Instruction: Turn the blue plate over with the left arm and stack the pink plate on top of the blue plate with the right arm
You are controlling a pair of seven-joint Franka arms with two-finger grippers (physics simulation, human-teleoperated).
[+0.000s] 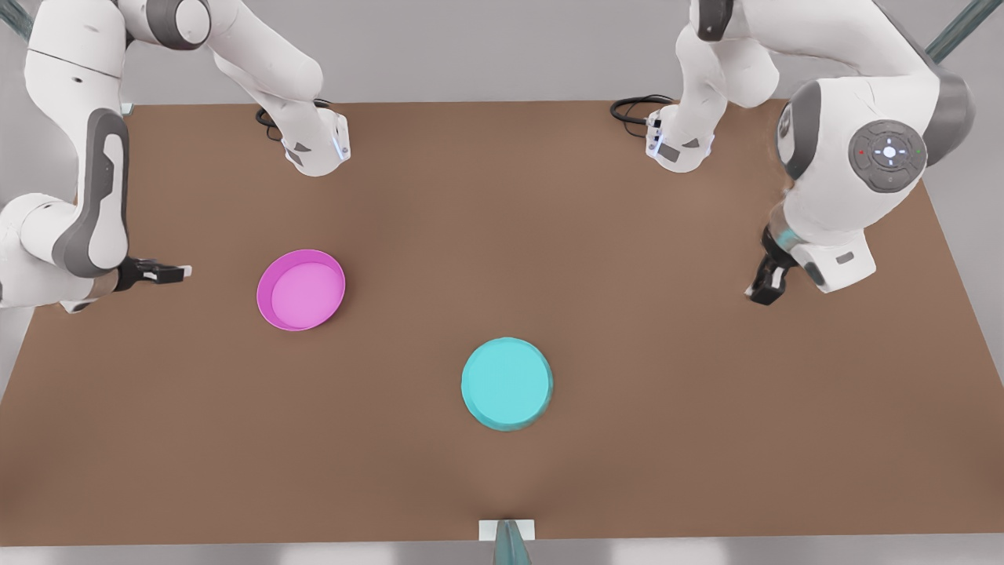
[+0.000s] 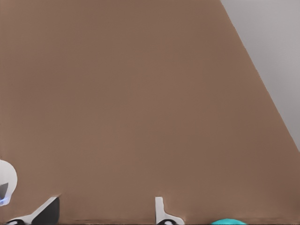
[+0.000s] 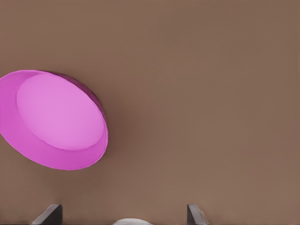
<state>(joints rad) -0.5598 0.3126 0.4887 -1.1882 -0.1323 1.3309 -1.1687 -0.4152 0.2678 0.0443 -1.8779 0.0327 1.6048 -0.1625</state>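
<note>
While the blue plate (image 1: pixel 507 383) is lying rim-down and free mid-table, stacking is being taken up: the spread-fingered right gripper (image 1: pixel 174 272) is being held beside the pink plate (image 1: pixel 301 289), awaiting a rim grasp, the left gripper (image 1: pixel 767 287) waiting, equally spread.

Pink plate (image 3: pixel 58 119), rim up, on brown table (image 3: pixel 201 93).

Both glossy white jointed robot arms (image 1: pixel 74 157) had grey joint bands, small black two-finger grippers (image 1: pixel 161 272), black cable loops (image 1: pixel 631 110) at the bases, plus one round grey button pad (image 1: pixel 889 154).
</note>
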